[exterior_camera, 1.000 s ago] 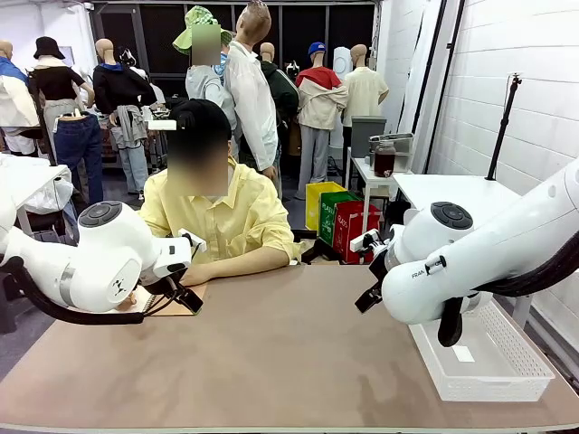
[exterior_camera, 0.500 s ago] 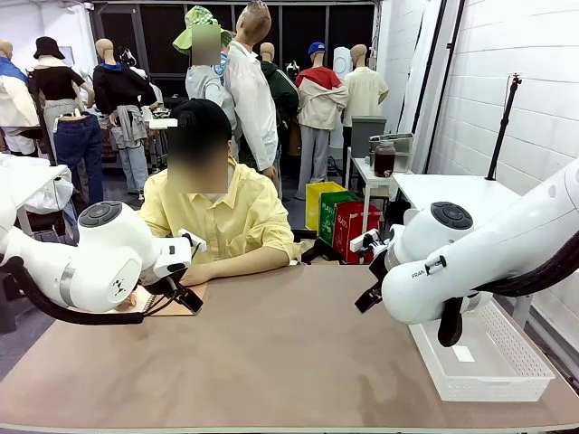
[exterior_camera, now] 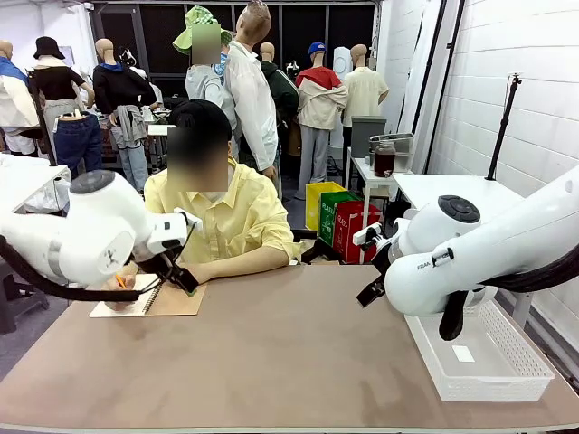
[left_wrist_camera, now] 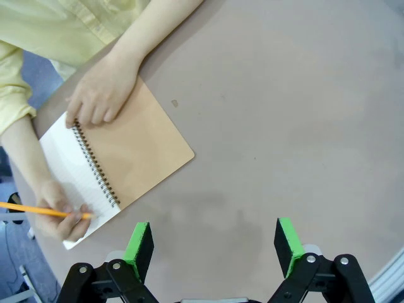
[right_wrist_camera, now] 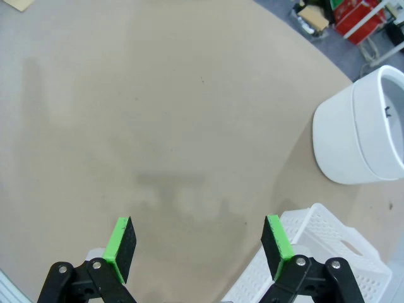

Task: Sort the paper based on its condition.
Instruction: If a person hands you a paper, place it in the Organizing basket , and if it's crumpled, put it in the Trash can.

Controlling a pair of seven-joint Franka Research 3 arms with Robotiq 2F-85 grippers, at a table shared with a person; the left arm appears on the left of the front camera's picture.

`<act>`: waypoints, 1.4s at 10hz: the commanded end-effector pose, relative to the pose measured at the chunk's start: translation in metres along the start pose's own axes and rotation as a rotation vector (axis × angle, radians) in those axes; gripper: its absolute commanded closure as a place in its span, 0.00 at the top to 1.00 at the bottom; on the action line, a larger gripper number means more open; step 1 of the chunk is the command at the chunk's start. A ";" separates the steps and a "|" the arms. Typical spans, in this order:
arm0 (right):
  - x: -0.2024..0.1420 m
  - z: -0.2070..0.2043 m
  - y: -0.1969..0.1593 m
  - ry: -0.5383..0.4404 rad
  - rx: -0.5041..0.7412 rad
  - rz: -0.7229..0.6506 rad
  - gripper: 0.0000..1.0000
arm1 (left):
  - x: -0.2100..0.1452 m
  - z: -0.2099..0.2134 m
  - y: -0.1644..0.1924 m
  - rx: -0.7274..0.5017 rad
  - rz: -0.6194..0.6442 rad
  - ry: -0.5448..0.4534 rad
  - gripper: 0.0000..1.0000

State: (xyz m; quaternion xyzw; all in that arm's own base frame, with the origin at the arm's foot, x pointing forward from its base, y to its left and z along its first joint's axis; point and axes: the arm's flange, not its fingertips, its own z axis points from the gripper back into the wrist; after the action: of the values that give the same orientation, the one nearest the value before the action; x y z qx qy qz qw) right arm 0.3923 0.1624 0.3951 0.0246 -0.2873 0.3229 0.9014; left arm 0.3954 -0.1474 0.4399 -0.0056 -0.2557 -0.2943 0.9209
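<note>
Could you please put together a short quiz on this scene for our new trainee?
1. True or false: the left gripper is shut on the spiral notebook.
2. What does the person's hand hold at the notebook's white page? A) orange pencil B) scissors C) ruler
3. Fill in: the white basket stands beside the robot's ___ arm.
Key: 1 false, its jaws stand open and empty; 2 A; 3 right.
</note>
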 end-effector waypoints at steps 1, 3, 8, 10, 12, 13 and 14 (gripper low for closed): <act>-0.012 0.028 -0.004 -0.020 0.075 0.033 1.00 | 0.007 0.036 0.009 -0.008 0.009 0.028 1.00; 0.003 0.061 -0.005 -0.045 0.070 0.044 1.00 | 0.009 0.067 0.017 -0.014 0.024 0.035 1.00; 0.043 0.119 -0.003 -0.126 0.113 0.087 1.00 | 0.010 0.109 0.023 -0.035 0.019 0.025 1.00; 0.058 0.130 0.000 -0.178 0.120 0.071 1.00 | 0.013 0.115 0.020 -0.038 0.018 0.009 1.00; 0.072 0.137 0.004 -0.190 0.118 0.092 1.00 | 0.013 0.120 0.018 -0.021 0.025 0.000 1.00; 0.075 0.139 0.005 -0.197 0.126 0.098 1.00 | 0.011 0.123 0.018 -0.016 0.025 0.001 1.00; 0.075 0.141 0.005 -0.227 0.169 0.113 1.00 | 0.010 0.126 0.017 -0.012 0.024 -0.002 1.00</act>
State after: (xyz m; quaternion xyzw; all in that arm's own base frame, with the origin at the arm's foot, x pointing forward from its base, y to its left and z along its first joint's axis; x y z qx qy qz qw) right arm 0.3590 0.1780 0.5548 0.0945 -0.3575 0.3712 0.8517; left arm 0.3584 -0.1211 0.5537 -0.0106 -0.2571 -0.2819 0.9243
